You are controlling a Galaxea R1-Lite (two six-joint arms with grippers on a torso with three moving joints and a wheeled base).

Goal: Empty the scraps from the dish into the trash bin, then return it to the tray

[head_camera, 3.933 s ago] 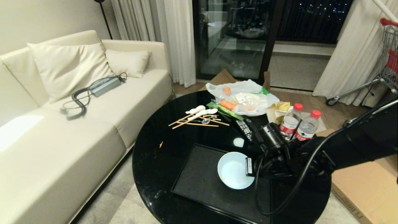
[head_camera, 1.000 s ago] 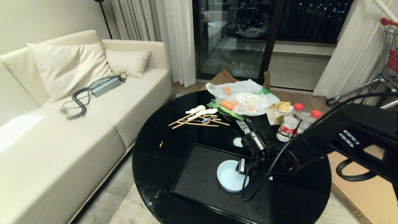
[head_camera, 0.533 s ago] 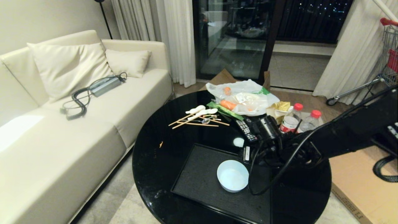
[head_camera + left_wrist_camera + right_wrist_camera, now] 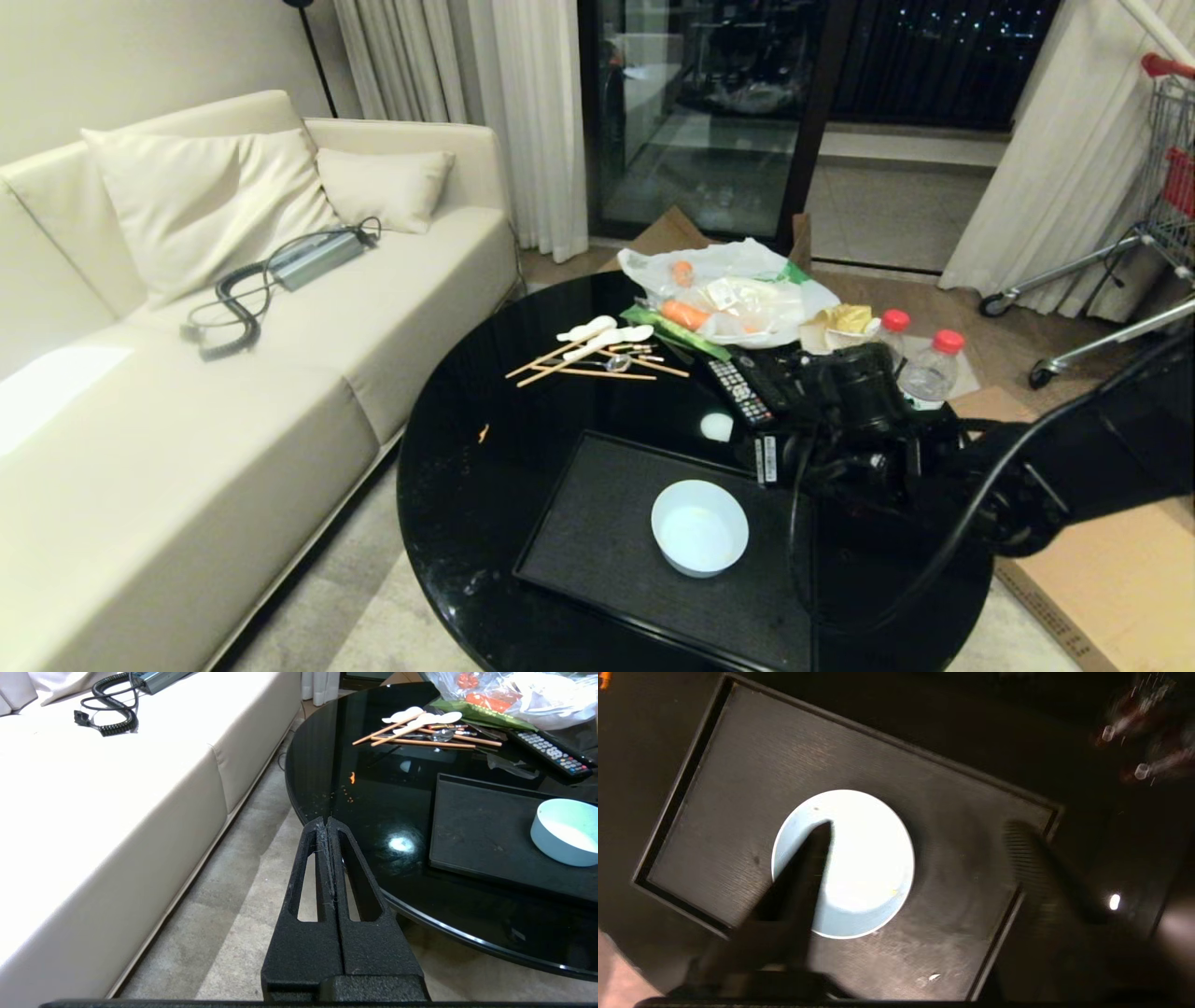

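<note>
The dish [image 4: 700, 527], a small pale blue-white bowl, stands upright on the black tray [image 4: 588, 523] near its middle. Its inside looks bare except for a tiny yellowish speck. My right gripper [image 4: 770, 462] hangs open above and to the right of the dish, touching nothing. In the right wrist view the dish [image 4: 859, 858] lies below one finger, the other finger is over the tray [image 4: 738, 788] rim, and the gripper [image 4: 919, 828] holds nothing. My left gripper [image 4: 327, 821] is shut and parked beside the table's edge, well away from the dish [image 4: 565, 833]. The trash bin is out of view.
On the round black table [image 4: 467, 485] lie chopsticks and spoons [image 4: 597, 355], a remote [image 4: 742, 387], two water bottles [image 4: 924, 373] and a plastic bag with carrots [image 4: 728, 294]. A cream sofa [image 4: 187, 392] stands to the left, a cardboard box [image 4: 1102, 569] to the right.
My right gripper has let go of the dish's rim, leaving it on the tray, and has risen and drawn back to the right. The left arm has kept still.
</note>
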